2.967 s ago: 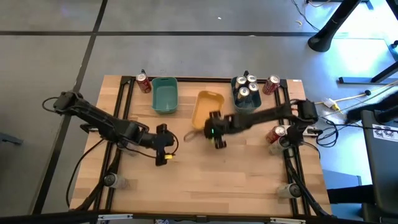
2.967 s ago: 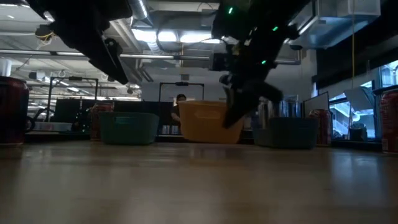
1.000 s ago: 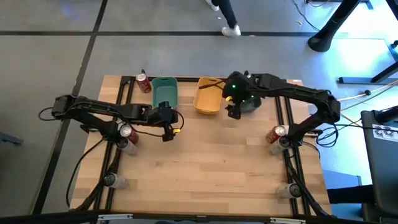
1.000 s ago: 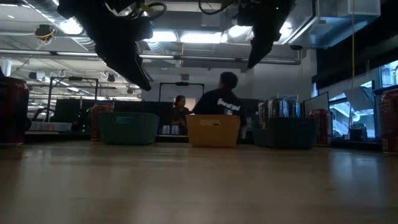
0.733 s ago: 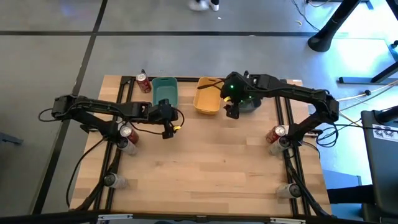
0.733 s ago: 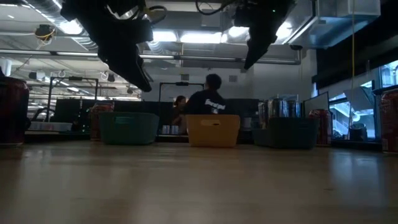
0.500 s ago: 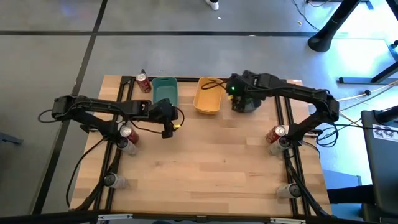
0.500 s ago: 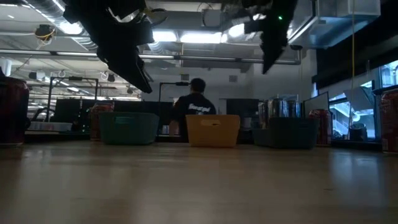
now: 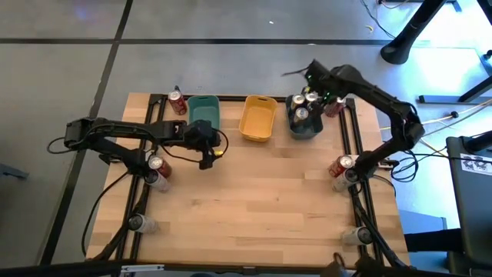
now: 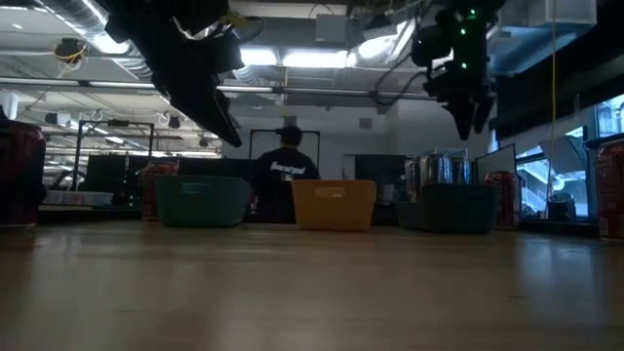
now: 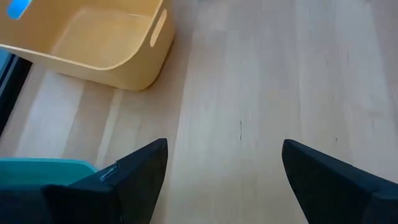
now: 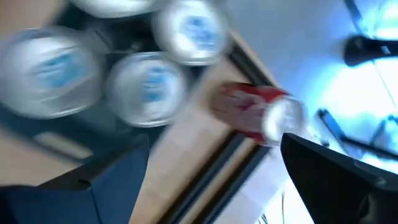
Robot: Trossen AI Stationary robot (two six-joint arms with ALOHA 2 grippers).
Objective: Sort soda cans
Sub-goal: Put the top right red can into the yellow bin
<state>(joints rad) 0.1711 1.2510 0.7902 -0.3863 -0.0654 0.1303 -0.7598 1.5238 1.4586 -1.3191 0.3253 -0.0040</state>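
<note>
Since a second ago the right arm has swung from the gap between the yellow bin and the grey bin to the far edge of the grey bin, and the person in the room behind has walked leftward.

The right pincer (image 9: 317,79) now hangs above the far edge of the grey bin (image 9: 305,129), its dark fingers (image 12: 336,171) spread apart with nothing between them. Past those fingers its wrist view shows silver-topped soda cans in the bin (image 12: 148,84) and a red can standing just outside it, near the black rail at the table edge. From above, the cans in the grey bin (image 9: 302,114) stand upright and packed close, and the red can (image 9: 335,105) sits just beside the bin's right wall.

The left pincer (image 9: 205,150) hovers near the close end of the teal bin (image 9: 204,117), its fingers (image 11: 134,180) also wide apart and empty over bare wood; the yellow bin (image 9: 257,120) lies beyond it, between the teal and grey bins.

Further out, a red can (image 9: 177,101) stands at the far left by the teal bin, another (image 9: 157,165) rests under the left arm at the table's left rail, and one more (image 9: 341,165) stands near the right rail. The person in a dark top (image 10: 286,180) stands behind the bins.
</note>
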